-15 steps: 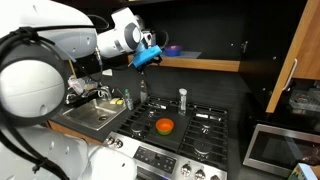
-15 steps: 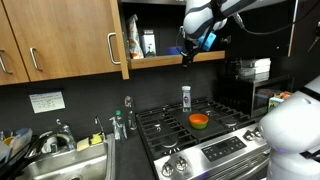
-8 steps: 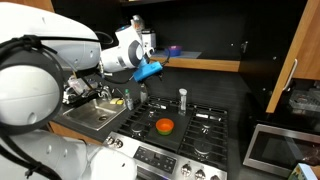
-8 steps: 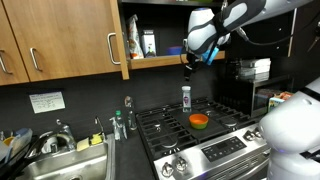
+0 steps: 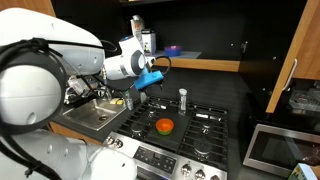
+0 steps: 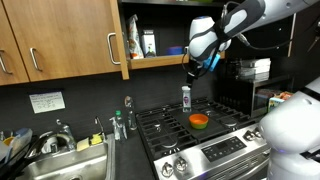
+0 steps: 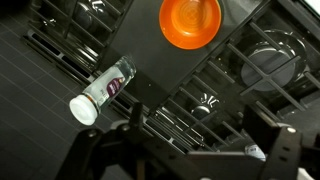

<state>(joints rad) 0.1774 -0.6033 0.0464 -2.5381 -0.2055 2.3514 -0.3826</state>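
Above the stove [image 6: 228, 118], the gripper [image 6: 188, 70] hangs in free air, jaws wide and empty.
The clear, white-capped bottle [image 6: 186, 97] stands upright at the grate's back edge, near the orange bowl [image 6: 199, 121].

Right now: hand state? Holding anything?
Hand: open, holding nothing, hanging in the air above the clear bottle and the orange bowl.

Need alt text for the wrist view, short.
The open gripper looks down on a black gas stove and holds nothing. A clear bottle with a white cap is on the stove at left, and an orange bowl sits at the top edge.
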